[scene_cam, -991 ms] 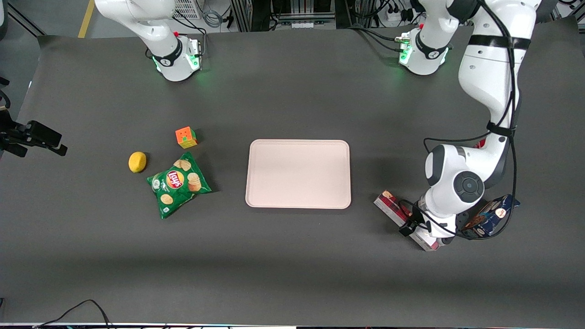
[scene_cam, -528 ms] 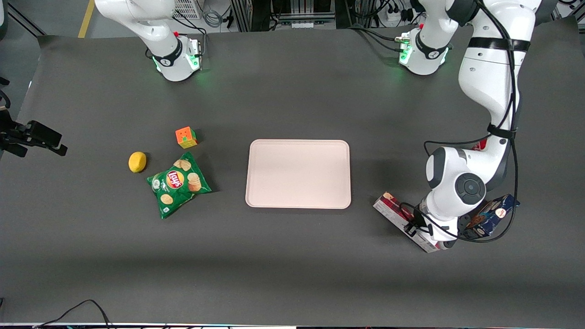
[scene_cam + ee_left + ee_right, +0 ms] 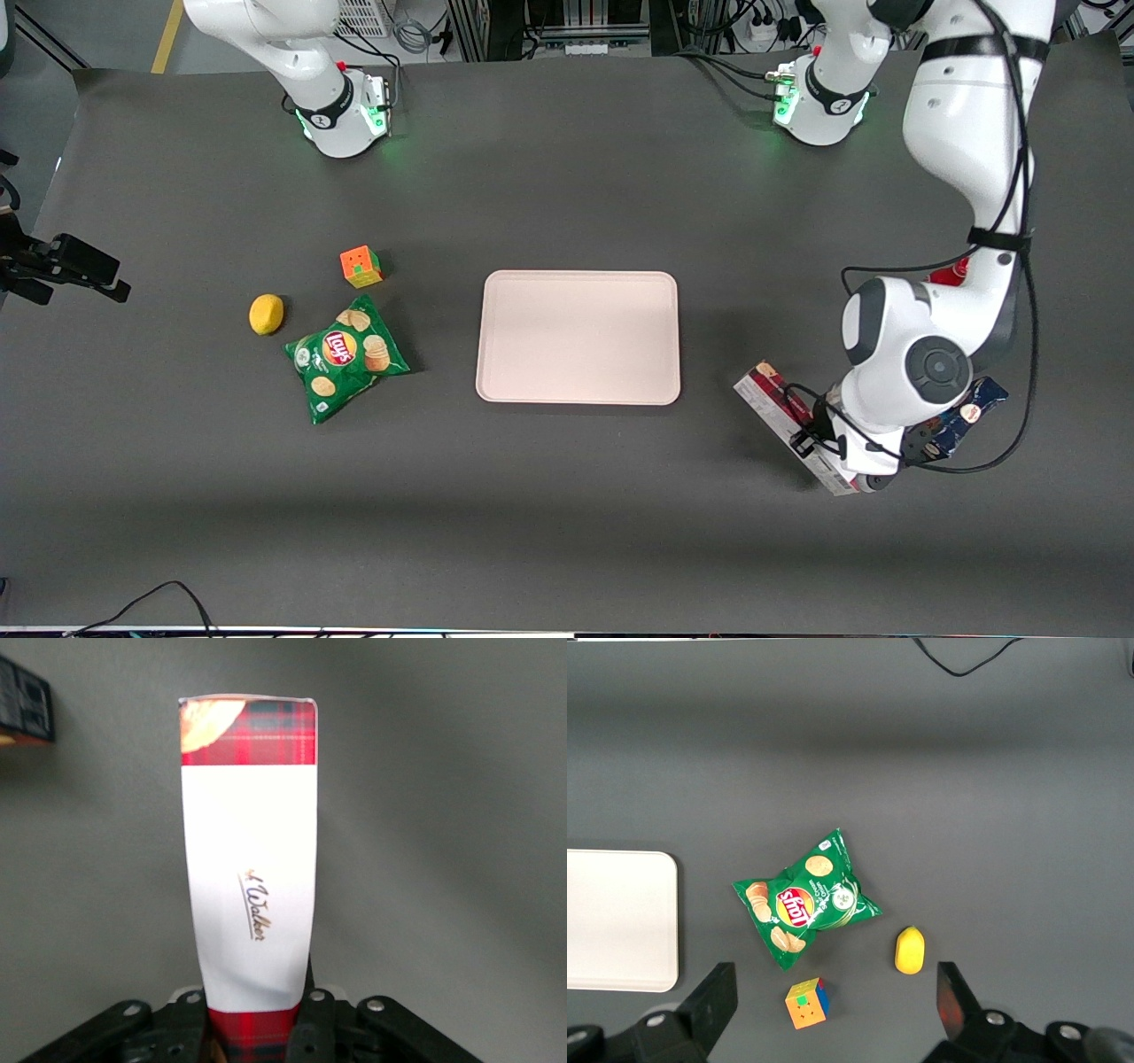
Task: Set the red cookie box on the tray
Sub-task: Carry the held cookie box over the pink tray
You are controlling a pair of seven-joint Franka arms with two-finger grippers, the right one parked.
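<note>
The tool (image 3: 257, 1028) clamps the red cookie box (image 3: 251, 850) near its middle; held so close to centre, it is unlikely to droop or twist free before reaching the tray (image 3: 578, 337) at nine o'clock.

The red cookie box (image 3: 784, 408) is a long narrow carton w/ dark red plaid, a big white middle section w/ script lettering and a cookie pic at the end. It sits toward the working arm's end of the worktop, angled diagonally, one end pointing at the tray, the other tucked under the wrist. From the wrist cam the gripper (image 3: 257, 1028) has it pinched between the fingers near its middle.

The tray (image 3: 578, 337) is a big flat pale pink rectangle, rounded corners, low rim, lying flat mid-worktop, apart from the box.
</note>
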